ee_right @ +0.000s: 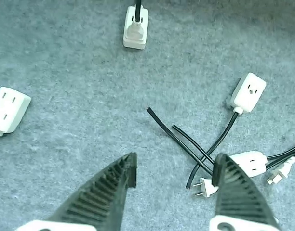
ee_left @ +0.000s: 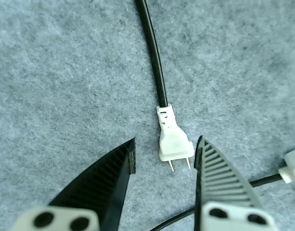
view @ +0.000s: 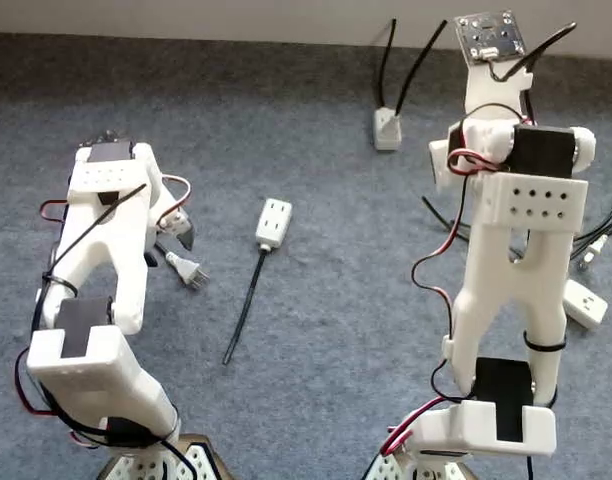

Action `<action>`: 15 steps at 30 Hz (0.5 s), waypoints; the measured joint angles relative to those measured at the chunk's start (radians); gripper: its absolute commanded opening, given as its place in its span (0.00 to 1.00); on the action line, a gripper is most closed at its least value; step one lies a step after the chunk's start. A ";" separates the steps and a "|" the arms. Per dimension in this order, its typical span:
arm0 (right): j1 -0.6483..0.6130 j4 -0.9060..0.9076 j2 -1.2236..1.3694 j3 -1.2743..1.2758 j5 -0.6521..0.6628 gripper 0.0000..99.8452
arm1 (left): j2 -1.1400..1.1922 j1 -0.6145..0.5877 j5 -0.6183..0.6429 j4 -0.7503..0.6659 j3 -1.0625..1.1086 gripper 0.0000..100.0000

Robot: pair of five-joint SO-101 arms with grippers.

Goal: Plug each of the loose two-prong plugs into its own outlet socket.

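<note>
Hanging low over the grey worktop (view: 316,330), the left jaws stand spread and pinch nothing. In the left wrist view a loose white two-prong plug (ee_left: 175,140) lies flat on the worktop between the two black fingertips (ee_left: 129,156), closer to one of them, with its prongs bare. Its black cord (ee_left: 154,62) runs straight away from the jaws. From above, this plug sits just beside the front of the left arm (view: 106,230).

Near the middle of the worktop lies a white three-socket outlet (view: 274,222) with nothing plugged into it, its own black cable (view: 244,310) trailing towards the arms' bases. Farther back, a small outlet block (view: 387,128) already carries a plug, with black leads rising from it.

The right arm (view: 521,250) is raised high, and the right jaws are spread too, holding nothing. Below them, in the right wrist view, lies a tangle of black cords (ee_right: 186,144). Two white single outlets rest there, one farther out (ee_right: 248,90) and one just beside a fingertip (ee_right: 248,163). A second loose plug (ee_right: 203,187) lies with its prongs free, partly hidden by that fingertip, and a third plug (ee_right: 277,175) lies near the edge.
</note>
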 measured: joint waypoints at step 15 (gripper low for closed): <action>0.020 -0.066 -0.002 0.141 0.000 0.25 | 0.063 0.138 0.201 -0.040 0.009 0.21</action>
